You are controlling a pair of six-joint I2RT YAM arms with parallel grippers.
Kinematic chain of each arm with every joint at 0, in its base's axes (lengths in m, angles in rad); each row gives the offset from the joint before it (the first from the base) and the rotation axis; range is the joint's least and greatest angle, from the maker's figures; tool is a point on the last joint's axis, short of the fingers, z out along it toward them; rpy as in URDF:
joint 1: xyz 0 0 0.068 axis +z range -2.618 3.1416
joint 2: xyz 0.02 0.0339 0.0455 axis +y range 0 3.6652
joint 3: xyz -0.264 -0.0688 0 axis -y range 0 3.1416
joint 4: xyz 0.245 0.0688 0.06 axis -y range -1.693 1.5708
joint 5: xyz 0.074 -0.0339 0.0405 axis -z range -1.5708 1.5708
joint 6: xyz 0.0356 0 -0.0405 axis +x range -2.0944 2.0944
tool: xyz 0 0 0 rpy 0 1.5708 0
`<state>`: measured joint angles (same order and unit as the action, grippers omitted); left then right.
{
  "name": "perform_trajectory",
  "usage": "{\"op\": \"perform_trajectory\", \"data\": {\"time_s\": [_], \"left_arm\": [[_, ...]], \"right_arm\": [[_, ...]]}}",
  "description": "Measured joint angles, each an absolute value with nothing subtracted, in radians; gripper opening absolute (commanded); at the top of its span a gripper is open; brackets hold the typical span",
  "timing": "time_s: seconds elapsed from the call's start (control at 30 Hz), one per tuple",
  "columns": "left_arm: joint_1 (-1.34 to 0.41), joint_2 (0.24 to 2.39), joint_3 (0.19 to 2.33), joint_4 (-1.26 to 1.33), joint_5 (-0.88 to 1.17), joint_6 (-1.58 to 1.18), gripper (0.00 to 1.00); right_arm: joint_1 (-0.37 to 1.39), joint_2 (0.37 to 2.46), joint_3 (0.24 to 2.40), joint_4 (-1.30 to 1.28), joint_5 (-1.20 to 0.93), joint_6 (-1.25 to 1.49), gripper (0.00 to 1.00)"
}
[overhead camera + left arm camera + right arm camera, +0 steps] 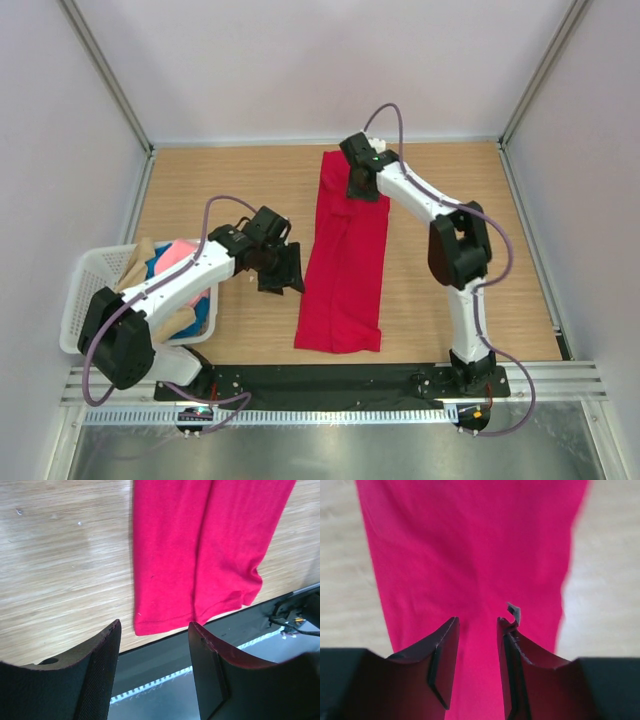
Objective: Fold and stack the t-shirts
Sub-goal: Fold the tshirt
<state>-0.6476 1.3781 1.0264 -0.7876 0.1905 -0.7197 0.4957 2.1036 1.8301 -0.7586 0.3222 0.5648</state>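
Note:
A bright red t-shirt [345, 265] lies on the wooden table as a long strip folded lengthwise, running from the far middle to the near edge. My left gripper [283, 272] hovers just left of that strip and is open; its wrist view shows the shirt's near hem [200, 555] beyond the bare gap between its fingers. My right gripper [365, 186] is over the shirt's far end, open, with nothing between its fingers and red cloth [470, 555] below. Pink, blue and beige t-shirts [172, 262] are bunched in the basket.
A white mesh basket [82, 300] stands at the table's left near corner, under the left arm. A black mounting strip [330, 378] and metal rail run along the near edge. Pale walls and metal posts enclose the table on three sides.

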Motion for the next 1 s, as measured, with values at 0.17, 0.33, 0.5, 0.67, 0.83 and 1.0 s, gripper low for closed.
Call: {"op": "perform_trajectory", "data": {"time_s": [0.17,0.33,0.5,0.67,0.83,1.0], "left_arm": [[-0.646,1.388,1.015,-0.781,0.188,-0.697,0.57],[-0.637,1.390,0.963,-0.770,0.203,-0.693,0.57],[-0.607,1.398,0.935,-0.766,0.215,-0.679,0.57],[-0.555,1.413,0.912,-0.750,0.248,-0.672,0.58],[-0.532,1.454,0.902,-0.723,0.295,-0.680,0.59],[-0.532,1.473,0.856,-0.661,0.363,-0.722,0.63]], "right_arm": [[0.495,2.387,2.145,-0.730,0.326,0.489,0.54],[0.494,2.555,2.296,-0.696,0.316,0.422,0.62],[0.490,2.619,2.372,-0.622,0.274,0.359,0.65],[0.489,2.732,2.550,-0.552,0.199,0.330,0.69],[0.482,2.743,2.567,-0.525,0.119,0.328,0.72],[0.466,2.665,2.526,-0.638,0.100,0.359,0.78]]}}
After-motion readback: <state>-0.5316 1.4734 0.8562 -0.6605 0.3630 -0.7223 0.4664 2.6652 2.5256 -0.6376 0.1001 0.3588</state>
